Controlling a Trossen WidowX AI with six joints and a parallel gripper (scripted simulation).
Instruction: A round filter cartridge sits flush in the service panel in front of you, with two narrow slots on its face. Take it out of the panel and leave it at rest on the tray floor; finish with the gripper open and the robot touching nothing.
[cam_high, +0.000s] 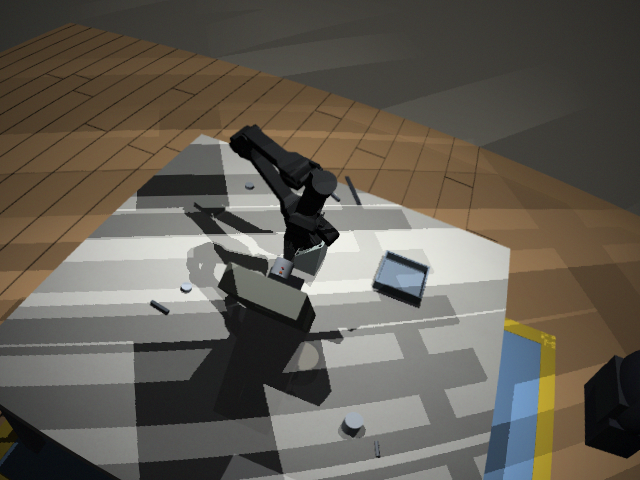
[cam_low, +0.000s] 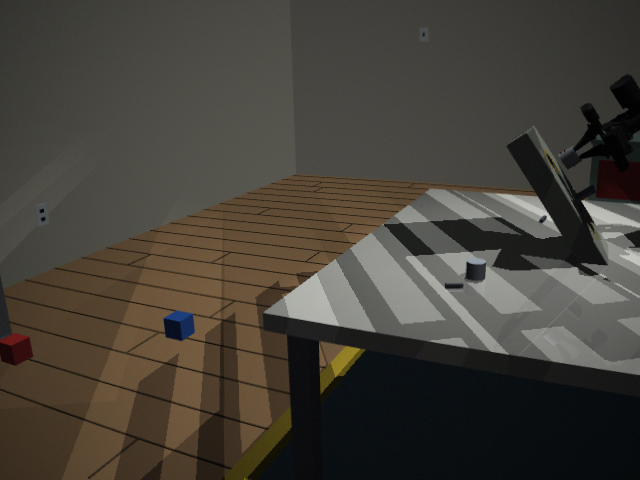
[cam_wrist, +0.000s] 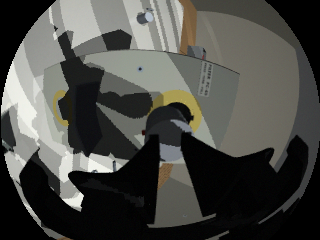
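Nearest, the claw (cam_wrist: 171, 154) is clamped on the filter (cam_high: 281, 268), drawn clear of the slanted panel (cam_high: 268, 294). Carry it level toward three o'clock, lowering gently into the tray (cam_high: 401, 277) across the desk (cam_high: 454, 258).

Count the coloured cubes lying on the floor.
2: a blue cube left of the table leg, and a red cube at the exterior view's left edge. More may be hidden.

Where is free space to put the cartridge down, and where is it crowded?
The tray floor holds nothing, and the stretch between it and the service panel is free. Near the panel it is crowded: the gripper holds the filter cartridge there.
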